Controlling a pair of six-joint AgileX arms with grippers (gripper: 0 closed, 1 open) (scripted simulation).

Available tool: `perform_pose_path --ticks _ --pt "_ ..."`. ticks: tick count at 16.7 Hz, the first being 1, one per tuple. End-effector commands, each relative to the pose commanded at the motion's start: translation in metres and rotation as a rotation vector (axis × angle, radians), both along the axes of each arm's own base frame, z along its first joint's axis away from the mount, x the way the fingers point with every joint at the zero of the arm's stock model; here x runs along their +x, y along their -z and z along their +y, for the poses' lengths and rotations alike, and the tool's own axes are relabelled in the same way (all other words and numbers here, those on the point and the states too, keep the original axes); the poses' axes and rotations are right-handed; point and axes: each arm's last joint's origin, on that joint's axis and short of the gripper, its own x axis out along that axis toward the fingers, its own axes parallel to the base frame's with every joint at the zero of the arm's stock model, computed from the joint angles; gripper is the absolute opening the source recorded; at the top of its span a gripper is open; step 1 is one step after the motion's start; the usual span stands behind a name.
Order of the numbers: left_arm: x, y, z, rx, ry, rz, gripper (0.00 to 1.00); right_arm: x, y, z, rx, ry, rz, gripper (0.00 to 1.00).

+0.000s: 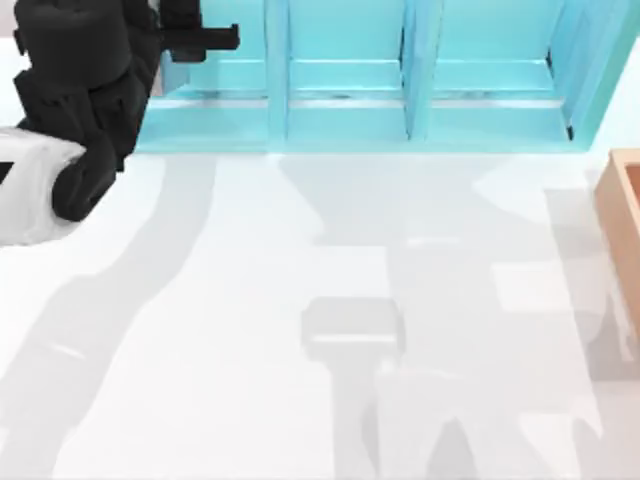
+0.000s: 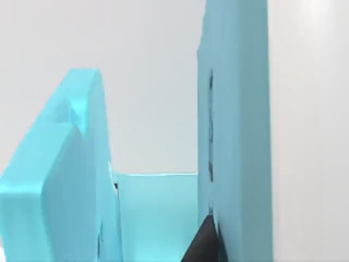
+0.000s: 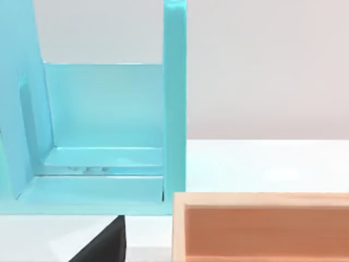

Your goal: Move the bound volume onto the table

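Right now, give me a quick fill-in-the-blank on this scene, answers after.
1. In the top view, the left gripper is at the shelf unit, at its ____ end.
2. The wooden box sits at the ____ edge of the table.
3. The table surface is plain ____.

Missing words: left; right; white.

No text, label, brand, number or sign can be read anywhere in these views. The turquoise shelf unit, the tan wooden box and the white table all show plain, unmarked surfaces
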Motion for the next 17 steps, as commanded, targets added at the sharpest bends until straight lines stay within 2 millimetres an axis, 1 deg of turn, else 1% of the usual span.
perform_pose_path --ticks 2,3,5,7,8,10,14,17 --pt "-0.034 -0.027 0.003 -0.003 0.002 -0.011 0.00 0.000 0.000 0.000 0.000 0.000 0.000 1.00" --pt "-0.050 -0.037 0.006 -0.004 0.004 -0.013 0.00 0.000 0.000 0.000 0.000 0.000 0.000 1.00" --pt "-0.078 -0.047 0.010 0.001 0.007 -0.006 0.00 0.000 0.000 0.000 0.000 0.000 0.000 1.00" --pt "-0.096 -0.050 0.013 0.008 0.009 0.006 0.00 0.000 0.000 0.000 0.000 0.000 0.000 1.00" --pt "-0.101 -0.050 0.014 0.011 0.010 0.011 0.00 0.000 0.000 0.000 0.000 0.000 0.000 1.00" --pt "-0.105 -0.050 0.014 0.014 0.010 0.015 0.00 0.000 0.000 0.000 0.000 0.000 0.000 1.00" --pt "-0.104 -0.049 0.015 0.018 0.006 0.020 0.00 0.000 0.000 0.000 0.000 0.000 0.000 1.00" --pt "-0.104 -0.049 0.009 -0.031 0.010 0.034 0.00 0.000 0.000 0.000 0.000 0.000 0.000 1.00"
